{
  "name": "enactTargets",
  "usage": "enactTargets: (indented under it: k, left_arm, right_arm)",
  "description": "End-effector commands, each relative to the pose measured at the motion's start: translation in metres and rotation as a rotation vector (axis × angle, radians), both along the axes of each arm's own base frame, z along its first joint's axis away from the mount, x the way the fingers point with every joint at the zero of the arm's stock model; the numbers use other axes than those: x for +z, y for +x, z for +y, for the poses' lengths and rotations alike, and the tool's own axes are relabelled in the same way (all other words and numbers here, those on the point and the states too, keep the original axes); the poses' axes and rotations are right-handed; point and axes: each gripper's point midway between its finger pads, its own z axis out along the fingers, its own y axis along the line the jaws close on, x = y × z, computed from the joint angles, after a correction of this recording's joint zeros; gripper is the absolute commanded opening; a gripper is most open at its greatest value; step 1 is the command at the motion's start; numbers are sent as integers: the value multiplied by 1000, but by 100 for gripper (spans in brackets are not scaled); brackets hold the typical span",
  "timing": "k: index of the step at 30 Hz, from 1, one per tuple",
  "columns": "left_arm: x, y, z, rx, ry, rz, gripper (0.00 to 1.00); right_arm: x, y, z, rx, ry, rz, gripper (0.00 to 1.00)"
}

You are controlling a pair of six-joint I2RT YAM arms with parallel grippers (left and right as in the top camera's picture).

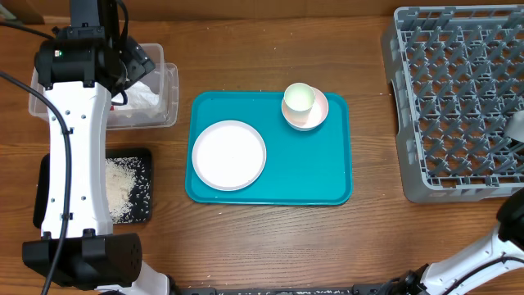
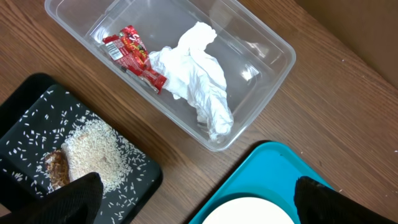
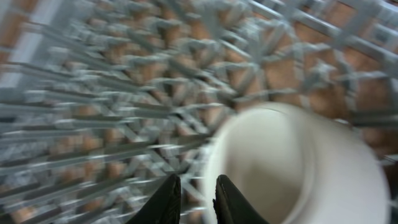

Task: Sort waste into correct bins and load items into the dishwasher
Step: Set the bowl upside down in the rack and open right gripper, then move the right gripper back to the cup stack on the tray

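Judging the bowl (image 3: 292,168) first: sits just ahead and to the right of the right gripper (image 3: 196,186), low over the dish rack (image 3: 93,93), round, so no long axis to line up. Fingers nearly together there, the bowl's rim seeming to run into the narrow gap; too blurred to tell whether gripped or merely beside.

Turning to the left gripper (image 2: 199,186): spread wide, holding nothing, hanging over the counter (image 2: 323,106) with the clear tub (image 2: 273,68) ahead, the black tray (image 2: 18,118) off its left finger and the teal tray (image 2: 273,168) off its right. Plate (image 2: 249,211) nearby, so likely the left arm's pick; cup (image 1: 299,98) and saucer (image 1: 318,115) farther toward the right gripper.

Counting: one napkin (image 2: 199,74) and one red wrapper (image 2: 134,53) in the tub, one rice heap (image 2: 93,149) with one brown scrap (image 2: 57,167) in the black tray, one plate, one cup, one saucer, one bowl, one rack.
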Motion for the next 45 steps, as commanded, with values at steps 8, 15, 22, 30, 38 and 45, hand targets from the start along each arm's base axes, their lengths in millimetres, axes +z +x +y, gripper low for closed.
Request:
enactTargets:
  k: [8,15,22,30,38,45]
  left_arm:
    - [1,2,-3,3,-8,-9,100]
    - [1,2,-3,3,-8,-9,100]
    - [1,1,-3,4,-8,-9,100]
    - [1,2,-3,4,-8,-9,100]
    - [1,2,-3,4,-8,-9,100]
    - [1,2,-3,3,-8,-9,100]
  right_arm:
    - [-4,-66,-40,-274,-82,195,18]
    - [67,-62,-22,-259,-73,0,22]
    - [202,16,124,452,340,-683,38]
    - [191,47,278,790,451,-569,61]
    - [95,68,394,782,-51,-74,63]
    - [24,69,512,980,-207,53,63]
